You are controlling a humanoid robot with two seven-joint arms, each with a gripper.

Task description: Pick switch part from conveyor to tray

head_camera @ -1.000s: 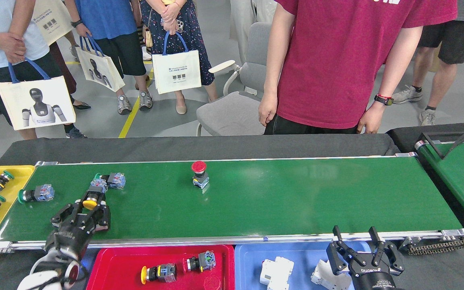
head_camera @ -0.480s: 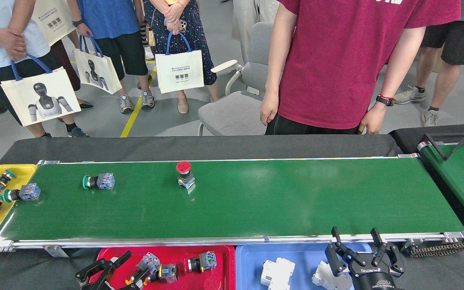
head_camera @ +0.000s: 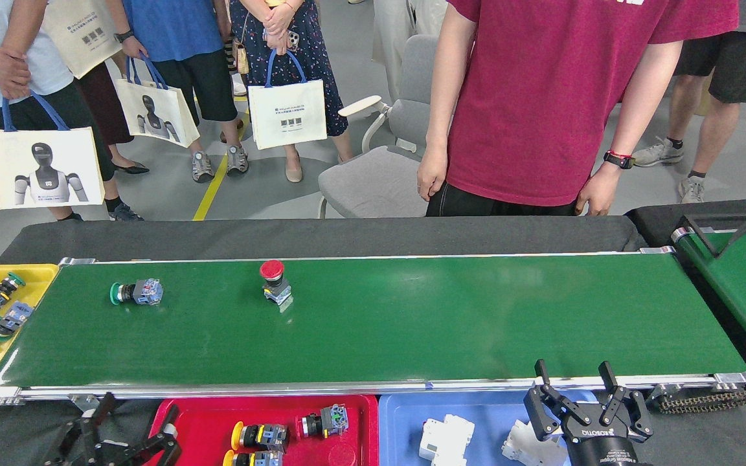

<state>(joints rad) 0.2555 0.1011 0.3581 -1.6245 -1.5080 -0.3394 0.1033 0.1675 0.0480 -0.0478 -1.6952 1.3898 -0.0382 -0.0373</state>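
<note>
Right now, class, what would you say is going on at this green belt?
A two-armed robot is sorting switch parts off the long dark-green conveyor into trays. Its left gripper hangs open and empty beside the red plastic tray, which holds yellow-capped and black push-button switches. A green-capped switch and a red mushroom-head switch lie on the belt. The right gripper waits open over the blue tray. Spectators stand behind.
</note>
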